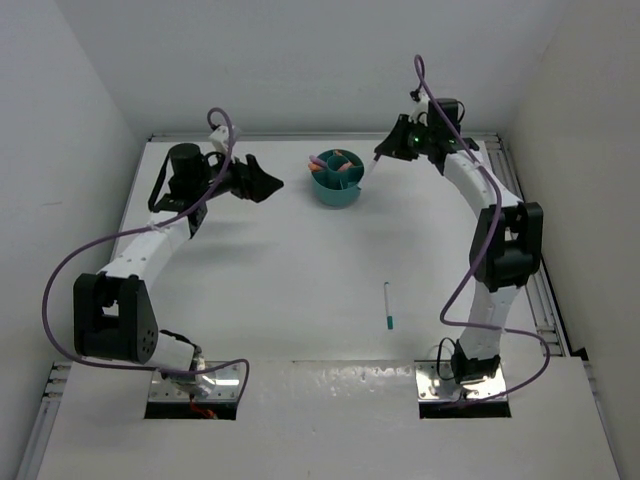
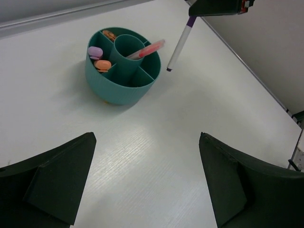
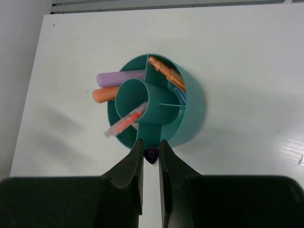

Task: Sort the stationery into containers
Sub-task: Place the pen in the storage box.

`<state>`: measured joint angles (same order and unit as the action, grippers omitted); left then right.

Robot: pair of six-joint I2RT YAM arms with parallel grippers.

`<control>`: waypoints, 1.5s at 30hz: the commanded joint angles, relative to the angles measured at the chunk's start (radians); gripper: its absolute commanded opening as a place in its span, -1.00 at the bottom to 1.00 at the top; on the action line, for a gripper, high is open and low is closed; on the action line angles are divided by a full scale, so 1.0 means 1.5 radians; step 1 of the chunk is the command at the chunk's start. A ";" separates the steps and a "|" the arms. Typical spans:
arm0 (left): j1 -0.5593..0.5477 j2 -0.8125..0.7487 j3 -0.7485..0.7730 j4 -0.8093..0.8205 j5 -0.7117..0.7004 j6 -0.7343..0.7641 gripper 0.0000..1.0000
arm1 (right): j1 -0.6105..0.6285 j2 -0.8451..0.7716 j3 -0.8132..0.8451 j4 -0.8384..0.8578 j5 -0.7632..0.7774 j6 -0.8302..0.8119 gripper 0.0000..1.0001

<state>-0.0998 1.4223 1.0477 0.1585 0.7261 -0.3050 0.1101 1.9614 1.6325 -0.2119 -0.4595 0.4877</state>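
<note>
A round teal cup (image 1: pixel 336 181) with inner dividers stands at the back middle of the table; it also shows in the left wrist view (image 2: pixel 122 66) and the right wrist view (image 3: pixel 190 114). It holds a red pen (image 2: pixel 148 49) in its centre tube, plus lilac (image 3: pixel 120 77) and orange (image 3: pixel 105 94) cylinders and orange pens (image 3: pixel 166 71). My right gripper (image 1: pixel 382 152) is shut on a white pen with a purple end (image 2: pixel 179 43), held just right of the cup, tip down. A white pen with a teal end (image 1: pixel 388 306) lies on the table. My left gripper (image 1: pixel 270 183) is open and empty, left of the cup.
A raised rail runs along the table's back and right edges (image 1: pixel 520 190). White walls close in on the left, back and right. The arm bases and their cables sit at the near edge.
</note>
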 commanded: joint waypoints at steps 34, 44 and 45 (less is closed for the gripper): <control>-0.067 -0.049 -0.026 -0.072 0.053 0.200 0.99 | 0.023 -0.004 0.057 0.016 0.030 0.015 0.06; -0.353 0.118 0.255 -0.568 0.104 0.763 0.09 | -0.155 -0.221 -0.073 -0.231 -0.129 -0.083 0.04; -0.403 0.142 0.284 -0.620 0.092 0.880 -0.17 | -0.177 -0.255 -0.092 -0.258 -0.141 -0.099 0.04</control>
<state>-0.5777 1.5620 1.3655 -0.4377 0.8364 0.5205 -0.1074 1.6714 1.5726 -0.4026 -0.5579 0.4370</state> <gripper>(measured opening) 0.484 0.523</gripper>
